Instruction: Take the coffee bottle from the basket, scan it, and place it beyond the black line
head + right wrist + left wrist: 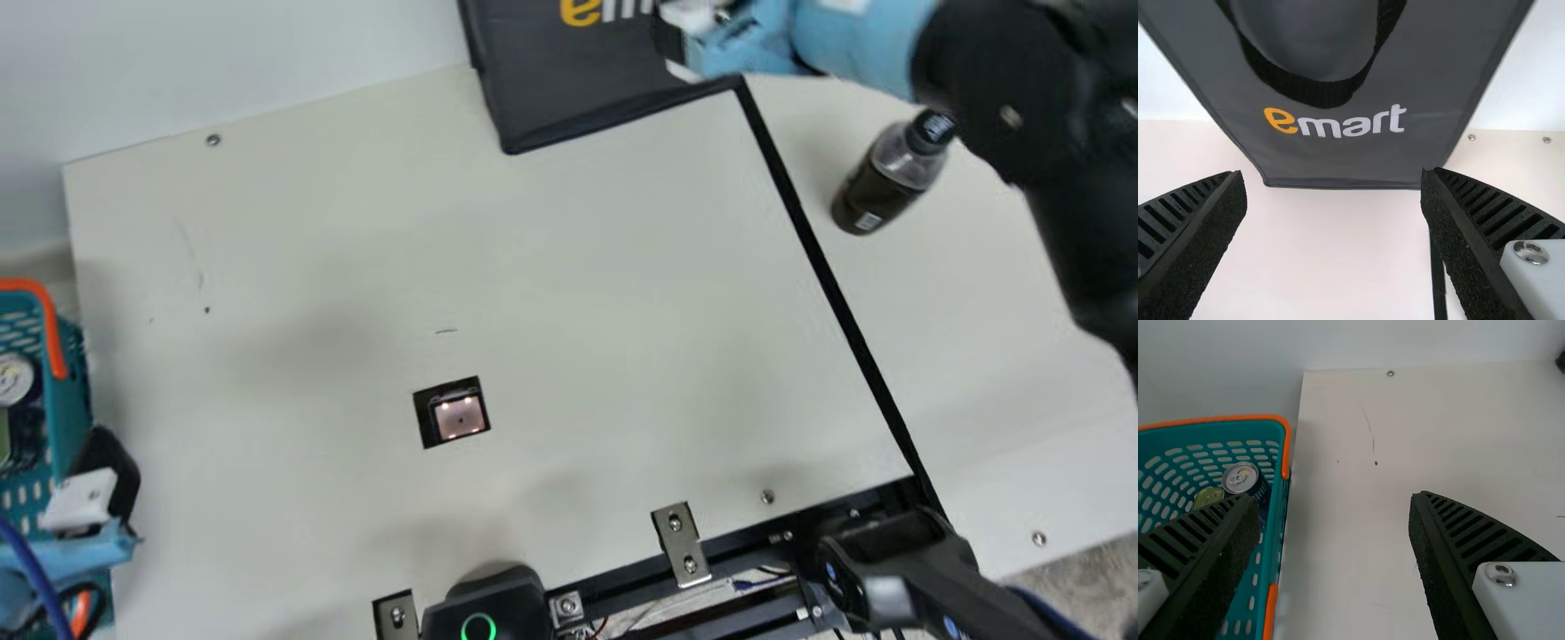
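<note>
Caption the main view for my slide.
Coffee bottle beyond the black line, with a lit scanner in the table.

Shows a plain off-white wall (267,62) behind the far edge of a cream tabletop (622,267). Bears, on that top, a screw head (212,140), a faint scratch (187,240) and a short dark scuff (445,332). Drops at one corner to mottled grey floor (1098,573). Catches soft light, with blurry shadows (320,347).

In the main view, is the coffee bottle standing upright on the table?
Yes, the coffee bottle stands upright on the table, beyond the black line.
</note>
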Controlling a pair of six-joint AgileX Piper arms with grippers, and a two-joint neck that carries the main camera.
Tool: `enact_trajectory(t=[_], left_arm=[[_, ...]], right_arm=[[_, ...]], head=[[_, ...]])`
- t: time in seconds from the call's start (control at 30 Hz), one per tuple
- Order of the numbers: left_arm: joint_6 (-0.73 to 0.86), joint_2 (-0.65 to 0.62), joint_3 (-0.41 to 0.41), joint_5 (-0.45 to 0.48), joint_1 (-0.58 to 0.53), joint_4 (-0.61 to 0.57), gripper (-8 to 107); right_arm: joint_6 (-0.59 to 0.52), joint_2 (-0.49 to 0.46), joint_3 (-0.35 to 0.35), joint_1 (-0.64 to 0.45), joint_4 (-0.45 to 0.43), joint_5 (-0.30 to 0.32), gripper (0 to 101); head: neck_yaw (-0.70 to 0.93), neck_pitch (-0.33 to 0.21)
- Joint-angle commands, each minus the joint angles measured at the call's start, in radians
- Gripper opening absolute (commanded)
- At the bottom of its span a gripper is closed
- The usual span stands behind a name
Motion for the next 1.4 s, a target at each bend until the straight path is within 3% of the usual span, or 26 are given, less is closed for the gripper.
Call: enact_trajectory(t=[0.0,0.23,0.83,0.93,1.37], left_arm=[[-0.003,0.007,-0.049,0.046,-0.003,0.004,90],[-0.019,0.030,-0.172,0.161,-0.017,0.015,90],[-0.060,0.090,-0.486,0.458,-0.051,0.043,90],[-0.066,0.100,-0.534,0.502,-0.056,0.047,90],[-0.066,0.098,-0.533,0.501,-0.055,0.047,90]], right_arm=[[0.005,-0.045,0.013,-0.001,-0.008,0.036,91],[0.016,-0.168,0.064,-0.004,-0.036,0.125,91],[0.043,-0.482,0.195,-0.013,-0.108,0.352,91],[0.045,-0.488,0.201,-0.013,-0.111,0.359,91],[0.045,-0.503,0.201,-0.013,-0.111,0.372,91]], head=[[0.092,-0.026],[0.255,-0.026],[0.255,-0.026],[0.255,-0.026],[0.255,-0.026]])
